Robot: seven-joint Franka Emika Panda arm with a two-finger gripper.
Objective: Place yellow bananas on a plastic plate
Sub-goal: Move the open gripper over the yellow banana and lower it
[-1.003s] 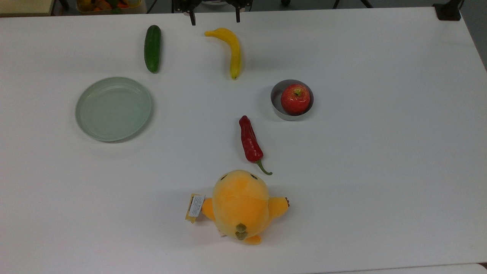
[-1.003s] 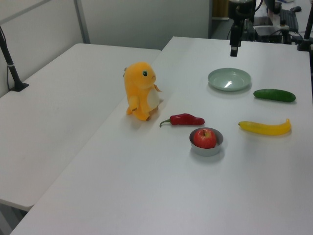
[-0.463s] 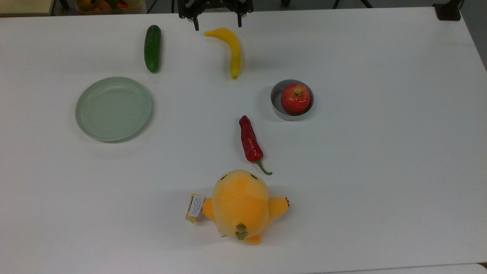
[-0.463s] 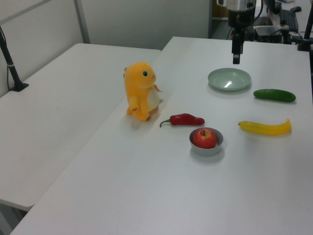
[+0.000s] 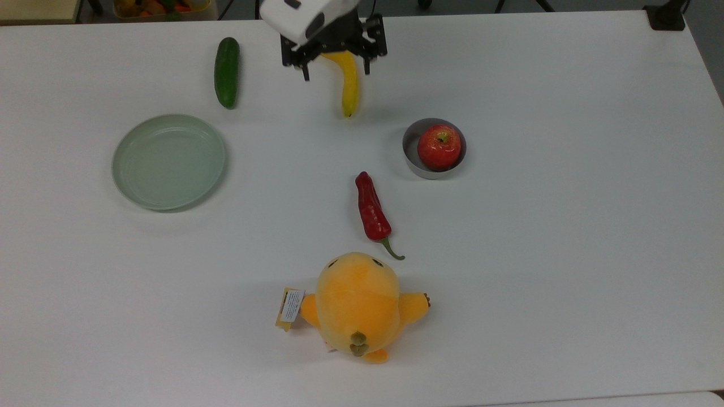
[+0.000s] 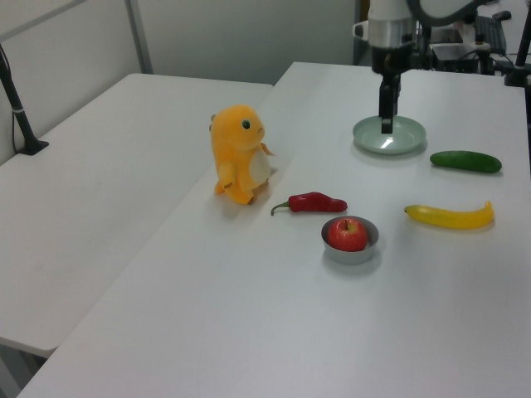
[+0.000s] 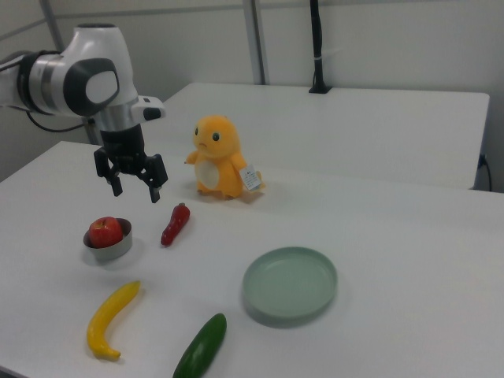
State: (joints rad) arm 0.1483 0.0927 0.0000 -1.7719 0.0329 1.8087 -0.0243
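- Gripper (image 5: 335,71): I read its two dark fingers as spread wide with nothing between them; it hangs above the table in the right view (image 7: 135,189); in the top view it covers the stem end of the banana, one finger to each side; I cannot tell how high above the fruit it sits
- Arm (image 7: 83,79): white and grey, coming in from the right view's left
- Banana (image 5: 349,90): bright yellow, curved, lying flat on the table; also in the left view (image 6: 450,217) and the right view (image 7: 110,319); not on the plate
- Cucumber (image 5: 227,72): dark green, lying near the banana on the top view's left; apart from it
- Plate (image 5: 133,186): pale mint green, round, raised rim, nothing in it; well apart from the banana; just beside the cucumber's far end in the right view (image 7: 260,311)
- Bowl (image 5: 412,154): small, grey, holding a red apple (image 5: 439,147); near the banana's tip
- Chili pepper (image 5: 371,212): red with a green stalk; between the bowl and the plush
- Plush chick (image 5: 357,305): orange-yellow, standing upright, paper tag at its side; farthest from the gripper
- Table (image 5: 565,254): white, bearing all of the above
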